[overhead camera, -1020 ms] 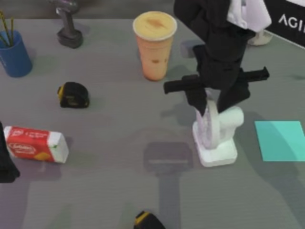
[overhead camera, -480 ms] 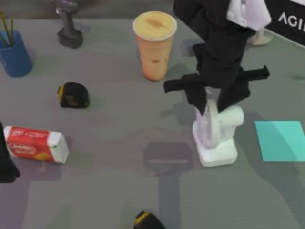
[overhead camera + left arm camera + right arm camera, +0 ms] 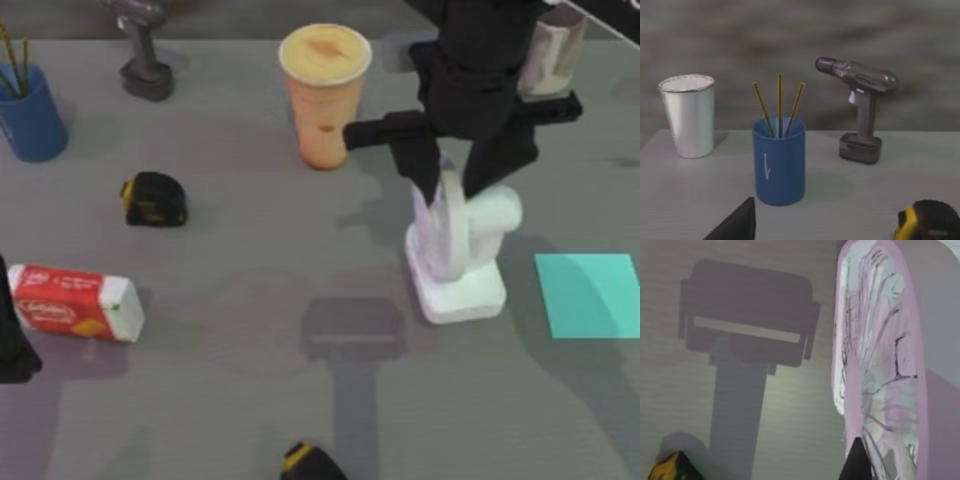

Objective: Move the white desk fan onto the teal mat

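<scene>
The white desk fan (image 3: 465, 250) stands upright right of the table's middle, its square base (image 3: 455, 292) looking slightly raised over its shadow. My right gripper (image 3: 458, 190) comes down from above, shut on the fan's round grilled head with one black finger on each side. The right wrist view shows the grille (image 3: 880, 355) close up beside one fingertip (image 3: 856, 462). The teal mat (image 3: 588, 295) lies flat and bare at the right edge, a short gap right of the fan. My left gripper (image 3: 12, 345) is parked at the left edge, open, one fingertip (image 3: 737, 225) showing.
An orange cup (image 3: 325, 95) stands behind the fan, close to the right arm. Further left are a blue pencil cup (image 3: 30, 115), a drill (image 3: 145, 55), a tape measure (image 3: 155, 198) and a red-and-white packet (image 3: 75, 302). A second tape measure (image 3: 310, 462) lies at the front edge.
The right gripper has risen and shifted slightly right and toward the back, and the fan has moved with it. The left arm has not moved.
</scene>
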You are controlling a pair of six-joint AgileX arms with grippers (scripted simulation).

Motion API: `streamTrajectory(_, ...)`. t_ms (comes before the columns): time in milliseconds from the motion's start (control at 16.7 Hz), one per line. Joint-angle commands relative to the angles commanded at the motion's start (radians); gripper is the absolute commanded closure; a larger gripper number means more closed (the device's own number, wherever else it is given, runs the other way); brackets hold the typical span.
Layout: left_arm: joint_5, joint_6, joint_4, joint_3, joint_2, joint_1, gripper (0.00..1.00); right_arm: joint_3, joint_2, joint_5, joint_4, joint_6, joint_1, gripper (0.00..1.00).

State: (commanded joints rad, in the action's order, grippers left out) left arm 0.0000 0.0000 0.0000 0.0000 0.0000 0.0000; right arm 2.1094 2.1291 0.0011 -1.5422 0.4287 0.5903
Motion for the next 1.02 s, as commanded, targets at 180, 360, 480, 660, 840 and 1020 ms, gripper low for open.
streamTrajectory(180,0.0,0.0,0.0,0.0,0.0,0.0,0.0,-0.002,-0.004,-0.001,0.003,0.002,-0.005,1.0)
streamTrajectory(360,0.0,0.0,0.0,0.0,0.0,0.0,0.0,-0.012,-0.006,0.0,0.001,-0.03,-0.012,1.0)
streamTrajectory(480,0.0,0.0,0.0,0.0,0.0,0.0,0.0,-0.033,-0.012,0.0,0.0,-0.104,-0.03,1.0)
streamTrajectory(660,0.0,0.0,0.0,0.0,0.0,0.0,0.0,-0.077,-0.034,-0.001,0.005,-0.293,-0.074,1.0)
streamTrajectory(840,0.0,0.0,0.0,0.0,0.0,0.0,0.0,-0.131,-0.071,-0.002,0.019,-0.572,-0.132,1.0)
streamTrajectory(1020,0.0,0.0,0.0,0.0,0.0,0.0,0.0,-0.196,-0.124,-0.005,0.044,-0.901,-0.2,1.0)
